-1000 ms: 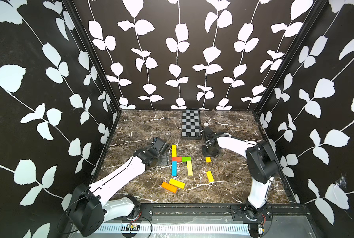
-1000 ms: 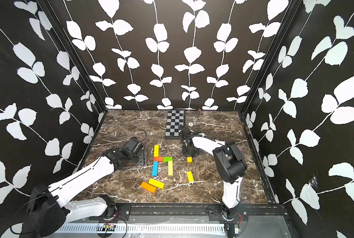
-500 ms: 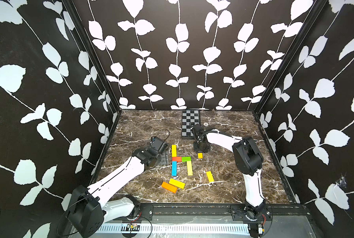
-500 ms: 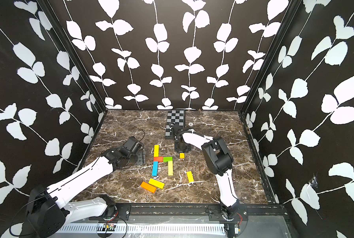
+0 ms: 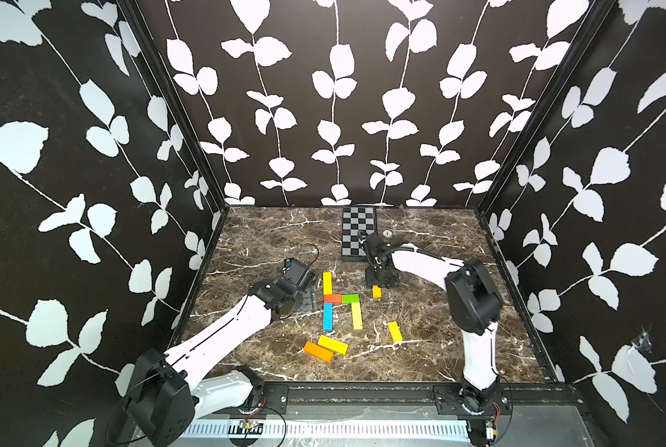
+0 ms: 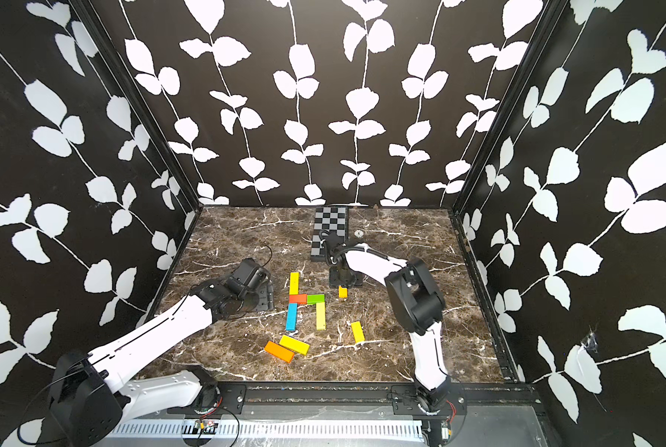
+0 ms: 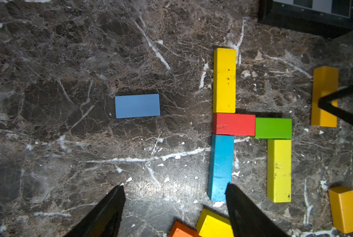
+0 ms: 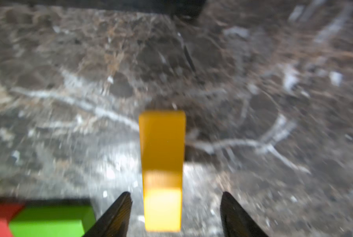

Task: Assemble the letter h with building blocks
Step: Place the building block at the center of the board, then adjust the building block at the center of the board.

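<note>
Yellow-orange block lies on the bench just beside the h, inside the released right claw, not touched by it. Left claw is released too.

On the table, the h lies at centre. Near its crossbar, to the right, sits a short bar, and behind that the board. Before the h a pair of bars lies touching, with a lone bar apart to their right.
</note>
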Robot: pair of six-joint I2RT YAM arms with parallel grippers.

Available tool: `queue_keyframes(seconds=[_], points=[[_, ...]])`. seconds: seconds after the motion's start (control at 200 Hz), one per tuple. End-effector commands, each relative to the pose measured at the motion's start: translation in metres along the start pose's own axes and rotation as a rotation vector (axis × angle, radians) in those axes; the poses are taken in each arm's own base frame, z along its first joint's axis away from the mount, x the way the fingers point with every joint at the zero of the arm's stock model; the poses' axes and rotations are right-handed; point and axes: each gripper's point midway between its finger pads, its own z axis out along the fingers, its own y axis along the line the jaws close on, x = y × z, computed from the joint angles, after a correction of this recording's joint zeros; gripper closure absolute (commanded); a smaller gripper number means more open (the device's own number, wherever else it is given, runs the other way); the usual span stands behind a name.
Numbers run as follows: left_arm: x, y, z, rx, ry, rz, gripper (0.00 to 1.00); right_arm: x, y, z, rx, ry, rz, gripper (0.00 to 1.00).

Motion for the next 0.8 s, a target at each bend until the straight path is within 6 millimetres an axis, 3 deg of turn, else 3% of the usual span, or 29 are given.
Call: queue_keyframes(seconds=[0.0,0.125,0.25,0.47,0.63,0.795], points=[[-0.003,0.004,-0.007,0.002,-0.026,-0.006,0.2,0.046,-0.026,-0.031,0.044,-0.005,-0.031,0.3],[-0.004,0.001,-0.005,0.015,-0.021,-0.006,0.2,0.108,-0.043,-0.025,0.084,0.053,-0.061,0.29],[-0.006,-0.003,-0.002,0.024,-0.018,-0.009,0.21,0.142,-0.038,-0.02,0.044,0.074,-0.084,0.29],[-0.006,-0.006,0.0,0.037,-0.013,-0.018,0.21,0.158,-0.032,-0.001,0.044,0.118,-0.109,0.34],[-0.002,-0.002,-0.001,0.032,-0.009,-0.016,0.21,0.162,-0.076,-0.001,0.251,0.12,-0.079,0.38],[-0.004,-0.002,-0.002,0.028,-0.017,-0.014,0.2,0.152,-0.107,-0.02,0.256,0.068,0.033,0.36]])
